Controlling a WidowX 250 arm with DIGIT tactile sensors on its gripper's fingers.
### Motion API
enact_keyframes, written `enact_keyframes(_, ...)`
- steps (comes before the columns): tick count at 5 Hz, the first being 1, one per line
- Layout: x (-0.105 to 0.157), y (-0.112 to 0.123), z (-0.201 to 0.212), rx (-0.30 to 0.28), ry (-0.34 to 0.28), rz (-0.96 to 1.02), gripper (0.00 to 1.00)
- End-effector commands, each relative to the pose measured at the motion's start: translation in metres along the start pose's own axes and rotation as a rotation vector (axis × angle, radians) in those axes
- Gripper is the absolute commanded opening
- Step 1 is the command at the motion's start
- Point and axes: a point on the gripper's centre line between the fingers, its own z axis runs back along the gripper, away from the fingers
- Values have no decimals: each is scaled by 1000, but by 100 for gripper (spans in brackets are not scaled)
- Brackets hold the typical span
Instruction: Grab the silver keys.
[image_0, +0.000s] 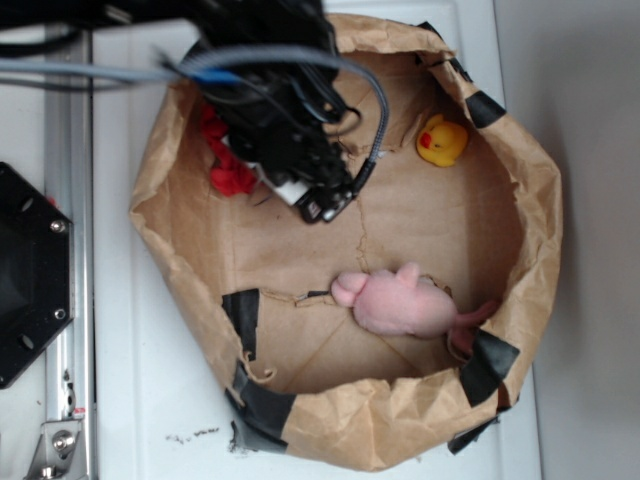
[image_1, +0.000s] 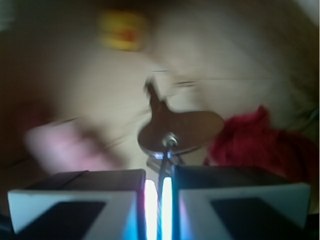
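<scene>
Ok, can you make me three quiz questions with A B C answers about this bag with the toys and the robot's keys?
1. Where is the yellow duck?
A. inside the paper bag
B. on the white table outside it
C. on the pink toy

2. What colour is the soft toy lying in the middle of the bag?
A. green
B. pink
C. blue

3. What are the jaws of the gripper doing?
A. wide open
B. shut on nothing
C. shut on the silver keys

Answers: 1 A, the duck sits on the bag floor near its wall. 2 B, it is plainly pink. 3 C, the wrist view shows a key ring pinched between them.
</scene>
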Motion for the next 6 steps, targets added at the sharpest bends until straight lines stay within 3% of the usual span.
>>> enact_keyframes(1,16,-8,36,15,-50,17,0)
enact_keyframes(3,18,-9,25,60,-60,12,0)
enact_keyframes(5,11,1,-8,188,-80,-15,0)
enact_keyframes(6,2,1,-4,151,-84,-50,0)
